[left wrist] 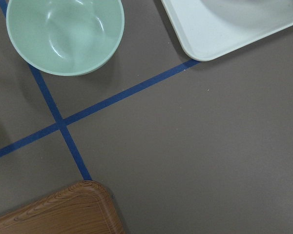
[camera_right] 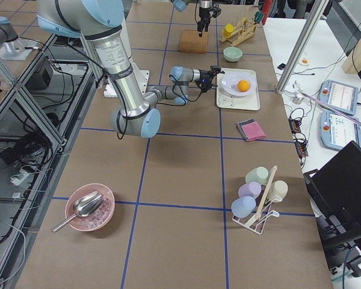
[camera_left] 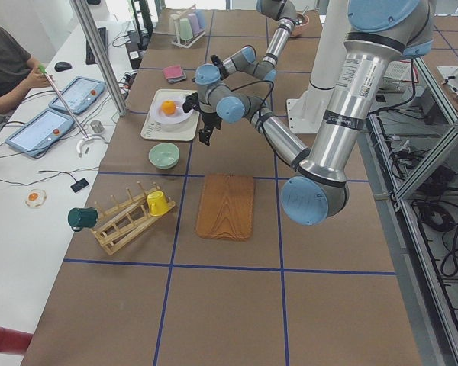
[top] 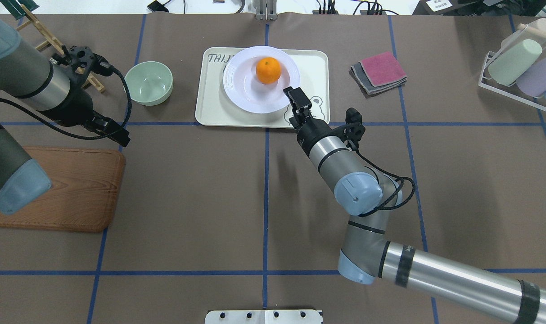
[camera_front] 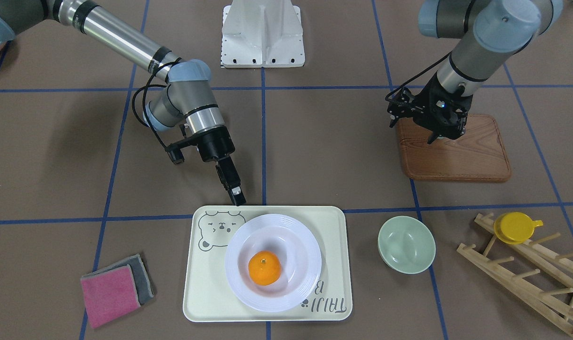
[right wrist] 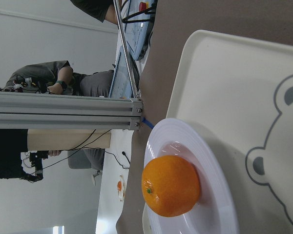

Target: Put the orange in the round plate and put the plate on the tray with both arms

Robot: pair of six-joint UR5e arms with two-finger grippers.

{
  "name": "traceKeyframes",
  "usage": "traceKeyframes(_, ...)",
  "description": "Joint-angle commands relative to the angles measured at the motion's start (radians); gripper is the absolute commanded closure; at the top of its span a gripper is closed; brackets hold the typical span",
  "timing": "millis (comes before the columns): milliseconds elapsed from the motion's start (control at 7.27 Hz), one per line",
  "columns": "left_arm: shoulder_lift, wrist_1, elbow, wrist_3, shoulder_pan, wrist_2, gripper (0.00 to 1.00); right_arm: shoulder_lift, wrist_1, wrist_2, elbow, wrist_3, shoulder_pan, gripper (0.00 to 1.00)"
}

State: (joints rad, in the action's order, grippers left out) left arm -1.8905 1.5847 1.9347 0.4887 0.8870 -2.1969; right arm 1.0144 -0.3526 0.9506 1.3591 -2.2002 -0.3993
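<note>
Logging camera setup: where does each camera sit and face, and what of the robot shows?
Front-facing: across the table, facing the base; left arm, right arm.
Overhead: behind the base, looking forward, down; both too.
Exterior left: table's left end; left arm nearest.
Exterior right: table's right end; right arm nearest.
Left wrist: down onto green bowl, tray corner; no arm.
Right wrist: sideways at orange on round plate; no arm.
Both wrists share the tray.

1. Bright, even light from above; shadows on the table (top: pixel 273 202) are soft and faint.
2. The plate (camera_front: pixel 310 283) and bowl (left wrist: pixel 63 34) carry small white glints.
3. All 6 views look sharp.
</note>
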Motion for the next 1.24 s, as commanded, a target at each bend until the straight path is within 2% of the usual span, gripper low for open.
traceKeyframes(0,0.001,0.000,-0.006,-0.007,0.000,0.006,0.01,0.142,0.004,0.093,0.150,0.276,0.031,0.00)
traceKeyframes(275,-0.001,0.004,-0.022,-0.022,0.003,0.014,0.01,0.203,0.003,0.332,0.158,0.629,-0.050,0.00)
traceKeyframes(412,-0.001,0.003,-0.026,-0.089,0.009,0.054,0.01,0.226,-0.011,0.546,0.149,0.758,-0.156,0.00)
traceKeyframes(550,0.020,0.004,-0.026,-0.152,0.024,0.083,0.01,0.228,-0.104,0.853,0.149,0.931,-0.328,0.00)
traceKeyframes(688,0.049,0.003,-0.026,-0.267,0.080,0.078,0.01,0.230,-0.214,1.058,0.149,1.131,-0.466,0.00)
traceKeyframes(962,0.103,0.009,-0.069,-0.469,0.183,0.071,0.01,0.245,-0.508,1.236,0.163,1.575,-0.629,0.00)
traceKeyframes(1100,0.109,0.009,-0.095,-0.540,0.232,0.068,0.01,0.286,-0.637,1.257,0.196,1.770,-0.685,0.00)
